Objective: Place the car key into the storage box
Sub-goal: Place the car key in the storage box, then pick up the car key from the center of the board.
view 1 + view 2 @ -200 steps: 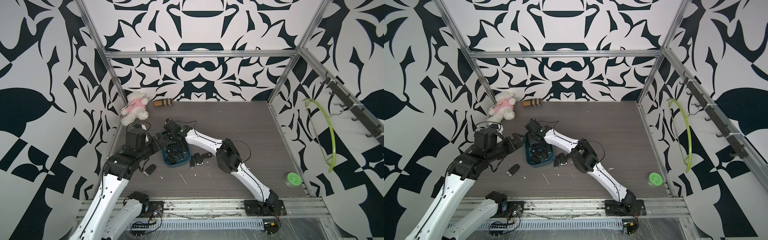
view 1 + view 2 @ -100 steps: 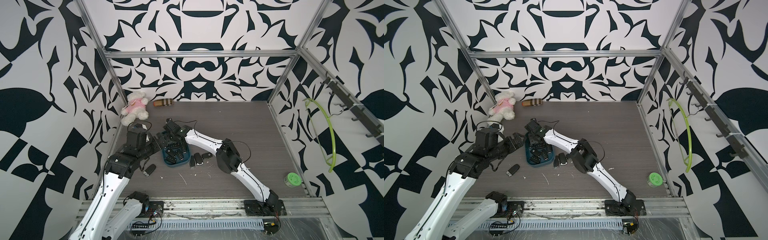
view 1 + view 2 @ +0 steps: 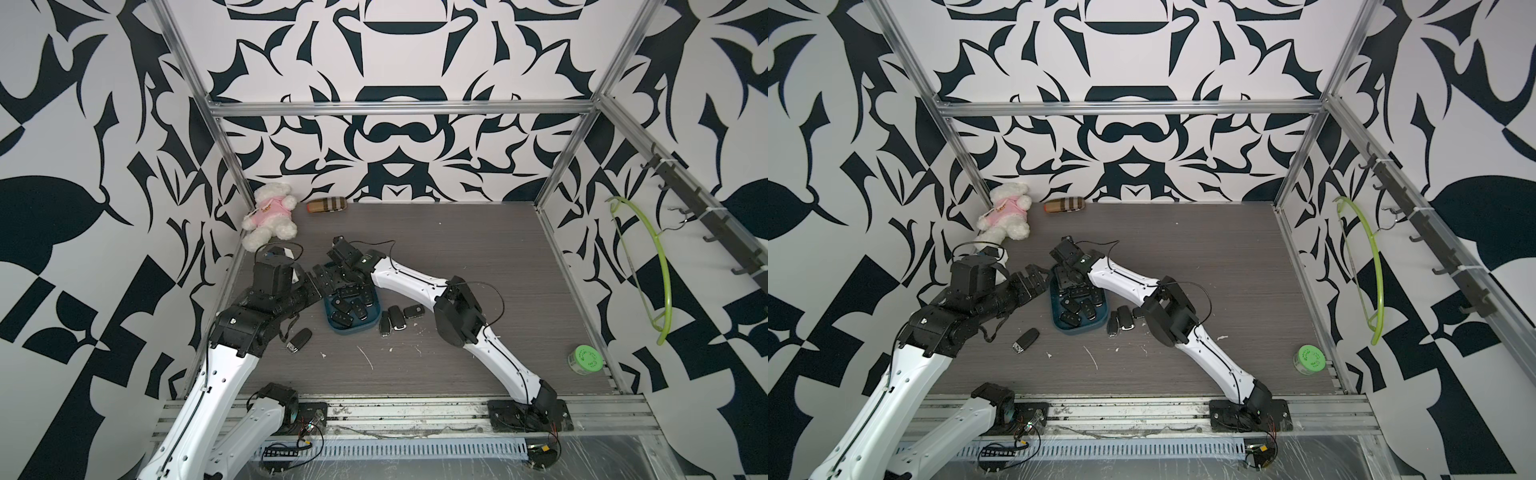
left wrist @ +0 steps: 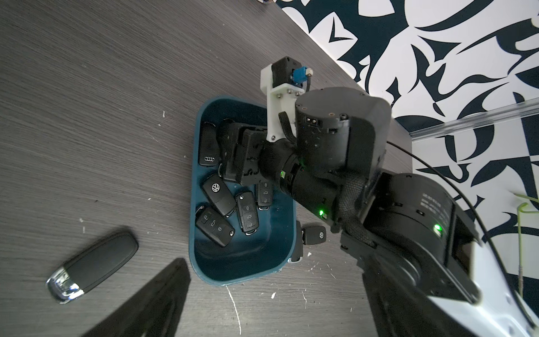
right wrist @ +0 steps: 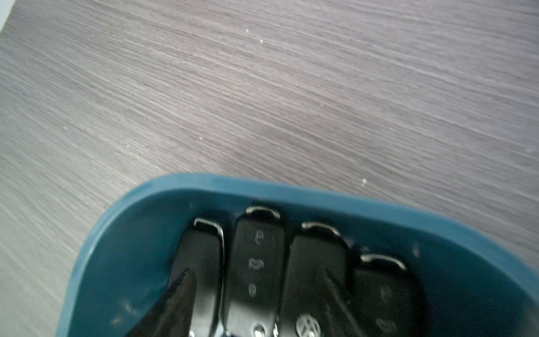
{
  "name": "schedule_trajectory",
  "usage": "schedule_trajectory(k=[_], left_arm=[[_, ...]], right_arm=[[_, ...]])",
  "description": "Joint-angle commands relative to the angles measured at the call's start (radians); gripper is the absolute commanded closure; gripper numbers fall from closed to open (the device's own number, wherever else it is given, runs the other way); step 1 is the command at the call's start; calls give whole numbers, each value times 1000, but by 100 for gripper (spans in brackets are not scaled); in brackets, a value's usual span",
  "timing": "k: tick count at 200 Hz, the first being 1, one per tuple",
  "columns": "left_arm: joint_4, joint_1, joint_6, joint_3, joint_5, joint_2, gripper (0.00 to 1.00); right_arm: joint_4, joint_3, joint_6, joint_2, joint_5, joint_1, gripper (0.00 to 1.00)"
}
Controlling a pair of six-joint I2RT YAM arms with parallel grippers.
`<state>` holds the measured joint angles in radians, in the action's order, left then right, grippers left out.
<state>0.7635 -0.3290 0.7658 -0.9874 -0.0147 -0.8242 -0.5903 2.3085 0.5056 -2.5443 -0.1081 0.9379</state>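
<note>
The jaws of the left gripper are seen in a top view spread wide and empty, just beside the storage box. The right gripper reaches down into the far end of the storage box; how its jaws stand cannot be told. Several black stored keys lie inside the storage box. A lone key lies on the tabletop near the storage box on the left arm's side, and three keys lie just beside its opposite wall.

In the left wrist view, the right gripper is shown among the stored keys at one end of the storage box, beside an Audi-badged key. The lone key is shown outside the storage box, apart from its wall.

In the right wrist view, four stored keys are shown side by side on the floor of the storage box, with two blurred fingers above them. The task is judged partly done: several keys are stored, while four are yet to be placed.
</note>
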Motion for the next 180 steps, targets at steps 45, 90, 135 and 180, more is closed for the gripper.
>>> schedule_trajectory(k=[45, 90, 135, 180], left_arm=[[-3, 4, -21, -10, 15, -9, 1], [-45, 4, -33, 3, 55, -28, 1], [-108, 2, -36, 9, 155, -115, 1], [-175, -5, -45, 9, 249, -203, 1]], right_arm=[[19, -159, 6, 272, -32, 0, 1], [4, -335, 14, 418, -114, -4, 1], [-36, -544, 72, 577, -193, -10, 1], [-105, -721, 230, 694, -201, -11, 1]])
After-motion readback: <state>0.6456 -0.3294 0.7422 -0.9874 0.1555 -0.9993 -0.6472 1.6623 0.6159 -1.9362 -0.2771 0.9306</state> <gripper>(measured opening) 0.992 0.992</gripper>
